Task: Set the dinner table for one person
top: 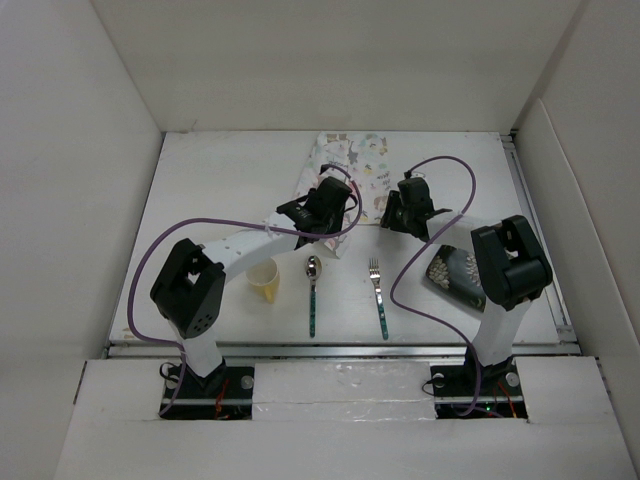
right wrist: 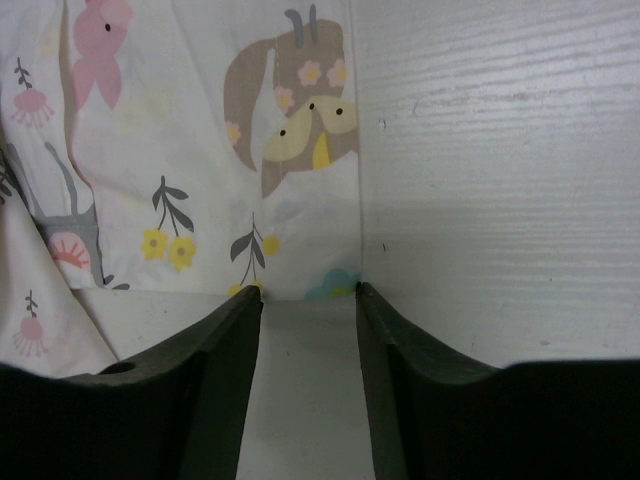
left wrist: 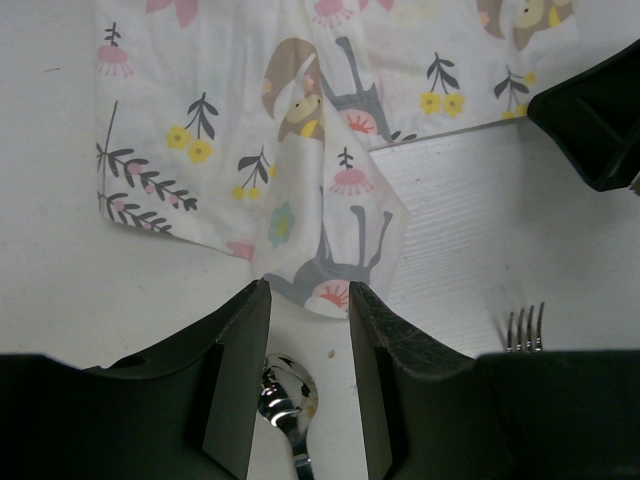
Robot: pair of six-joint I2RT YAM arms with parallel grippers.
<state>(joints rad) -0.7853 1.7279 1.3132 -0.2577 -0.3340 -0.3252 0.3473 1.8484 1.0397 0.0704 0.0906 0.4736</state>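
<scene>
White table (top: pixel 220 190) lying under both arms, printed mat (top: pixel 350 160) sitting rumpled at its far middle, left gripper (left wrist: pixel 310 290) hanging parted around the mat's folded corner, right gripper (right wrist: pixel 308 292) hanging parted at the mat's edge, neither clamping anything, cup (top: pixel 265 280), spoon (top: pixel 312 290) and fork (top: pixel 378 295) lying nearer the bases.

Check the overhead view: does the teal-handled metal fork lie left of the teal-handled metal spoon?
No, the fork lies right of the spoon.

A spoon (top: pixel 312 297), fork (top: pixel 378 300) and cup (top: pixel 265 281) obstruct the near dinner table (top: pixel 220 190).
</scene>
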